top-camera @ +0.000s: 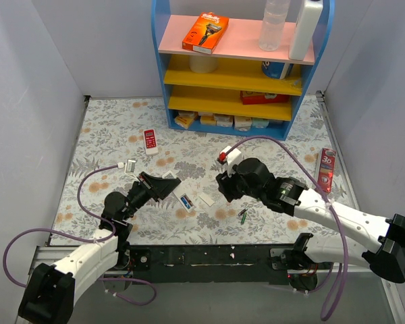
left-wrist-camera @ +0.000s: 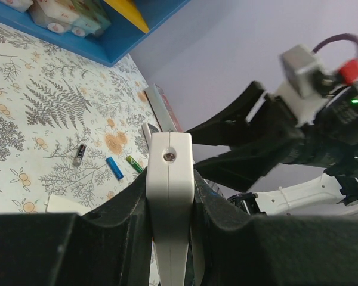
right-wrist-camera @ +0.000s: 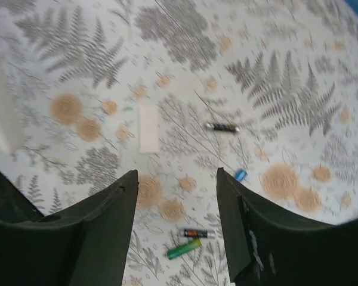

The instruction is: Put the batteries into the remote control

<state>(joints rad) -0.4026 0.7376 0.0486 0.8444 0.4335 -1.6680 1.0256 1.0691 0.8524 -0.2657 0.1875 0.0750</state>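
L end effector (left-wrist-camera: 170, 201) clenched on remote control (left-wrist-camera: 170, 161), prob. steadying it for loading. R end effector (right-wrist-camera: 176, 196) released, empty, over batteries (right-wrist-camera: 184, 248) on desk (right-wrist-camera: 286, 59).

The top camera hangs high at six o'clock and looks down on the whole table (top-camera: 108, 135), with the shelf (top-camera: 239, 75) at twelve o'clock. The left wrist camera peeks low and close, toward two o'clock. The right wrist camera looks straight down from near. Both wrist cameras see the batteries (right-wrist-camera: 184, 248).
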